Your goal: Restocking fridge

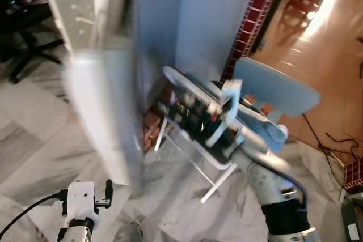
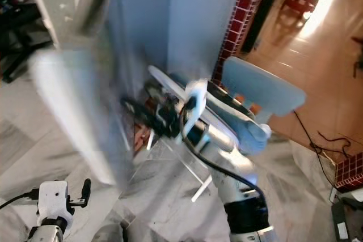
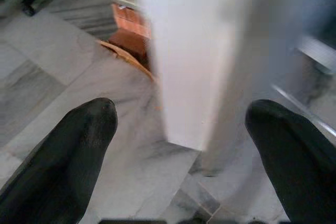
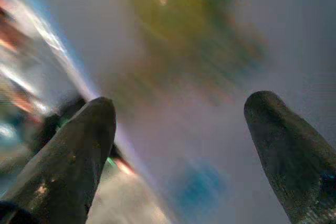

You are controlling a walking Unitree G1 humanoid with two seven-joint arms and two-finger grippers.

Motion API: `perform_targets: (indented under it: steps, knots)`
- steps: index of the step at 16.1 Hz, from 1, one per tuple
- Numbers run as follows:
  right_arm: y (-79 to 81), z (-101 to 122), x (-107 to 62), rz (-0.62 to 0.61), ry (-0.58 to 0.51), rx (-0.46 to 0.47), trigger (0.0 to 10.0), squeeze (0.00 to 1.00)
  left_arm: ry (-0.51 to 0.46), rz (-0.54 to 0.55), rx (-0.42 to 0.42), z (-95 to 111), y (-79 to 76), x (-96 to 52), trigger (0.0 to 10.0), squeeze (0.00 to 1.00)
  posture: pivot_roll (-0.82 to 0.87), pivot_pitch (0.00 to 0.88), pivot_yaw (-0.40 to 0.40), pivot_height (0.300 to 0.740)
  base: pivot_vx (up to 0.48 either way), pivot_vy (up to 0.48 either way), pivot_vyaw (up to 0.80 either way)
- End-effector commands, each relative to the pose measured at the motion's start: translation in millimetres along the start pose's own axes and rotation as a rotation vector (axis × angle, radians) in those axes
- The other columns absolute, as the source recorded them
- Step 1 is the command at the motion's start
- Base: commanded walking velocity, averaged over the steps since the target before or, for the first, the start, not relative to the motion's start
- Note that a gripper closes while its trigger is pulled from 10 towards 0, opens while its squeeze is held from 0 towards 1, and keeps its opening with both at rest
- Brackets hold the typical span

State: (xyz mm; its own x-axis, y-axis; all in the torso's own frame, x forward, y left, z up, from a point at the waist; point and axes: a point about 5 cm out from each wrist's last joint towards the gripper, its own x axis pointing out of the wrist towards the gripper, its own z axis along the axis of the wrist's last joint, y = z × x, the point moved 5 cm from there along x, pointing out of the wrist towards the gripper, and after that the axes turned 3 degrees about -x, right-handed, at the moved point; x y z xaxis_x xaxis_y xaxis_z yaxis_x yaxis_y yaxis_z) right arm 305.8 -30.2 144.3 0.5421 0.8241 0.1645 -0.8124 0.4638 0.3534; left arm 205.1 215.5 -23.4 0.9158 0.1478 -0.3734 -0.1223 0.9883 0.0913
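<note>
Left claw (image 3: 178,129): low over the marble floor (image 1: 34,140), fingers spread, released, nothing held. Right claw (image 4: 178,129): raised forward beside the white chair (image 1: 272,92), fingers apart, released. Fridge door (image 1: 108,100): blurred, just beyond; fridge body (image 1: 187,15) behind.

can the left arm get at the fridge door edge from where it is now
Probably yes. The left gripper is open, fingers spread, with the white fridge door edge straight ahead across bare marble floor; nothing lies between, though motion blur hides how near it is.
</note>
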Motion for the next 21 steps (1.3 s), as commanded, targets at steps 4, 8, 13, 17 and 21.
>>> perform_targets:
  steps: [4,8,13,17,21]
  knots:
    - [-46.1,-33.0,-37.2,-0.307,0.152,-0.124,10.0,0.00,-0.048,0.001,0.082,8.2,0.0,3.4,10.0,0.00,0.17,0.078,-0.081,0.740,0.000,0.000,0.00]
    - [-84.9,-9.6,-63.3,-0.658,0.022,-0.287,10.0,0.00,-0.261,-0.028,0.209,76.8,5.0,32.6,10.0,0.00,0.17,0.077,-0.087,0.740,0.000,0.000,0.00]
    - [-96.3,-15.1,-113.2,-0.912,-0.012,-0.342,10.0,0.00,-0.437,-0.118,0.185,131.2,-31.7,36.1,10.0,0.00,0.14,0.075,-0.087,0.740,0.000,0.101,0.00]
    - [-99.7,-24.7,-126.8,-0.999,0.026,-0.393,10.0,0.00,-0.384,-0.137,0.159,119.7,-35.3,38.8,10.0,0.00,0.12,0.063,-0.074,0.740,0.000,0.421,0.00]
    - [-116.0,-29.3,-141.4,-1.097,0.027,-0.347,10.0,0.00,-0.408,-0.081,0.161,131.8,-18.0,44.6,10.0,0.00,0.15,0.065,-0.082,0.740,0.000,0.480,0.00]
